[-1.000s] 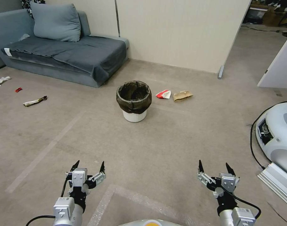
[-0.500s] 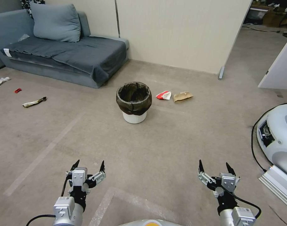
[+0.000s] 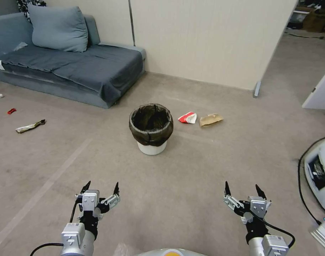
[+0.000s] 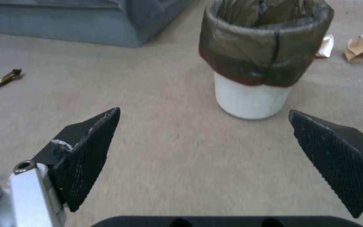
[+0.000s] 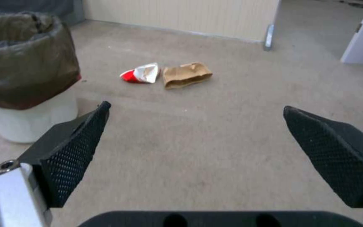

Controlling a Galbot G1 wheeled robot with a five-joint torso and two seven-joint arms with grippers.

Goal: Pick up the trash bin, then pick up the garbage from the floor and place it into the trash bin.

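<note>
The trash bin [image 3: 151, 130] stands on the floor [image 3: 190, 177] before the sofa [image 3: 69, 67]; carton [image 3: 188, 117] and paper bag [image 3: 210, 119] lie to its right.

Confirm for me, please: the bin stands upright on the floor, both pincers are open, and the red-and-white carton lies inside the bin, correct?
Not quite. The carton lies on the floor beside the bin, next to the paper bag, as the head view shows. The rest holds: the bin stands upright, and the left pincer and right pincer are open.
</note>
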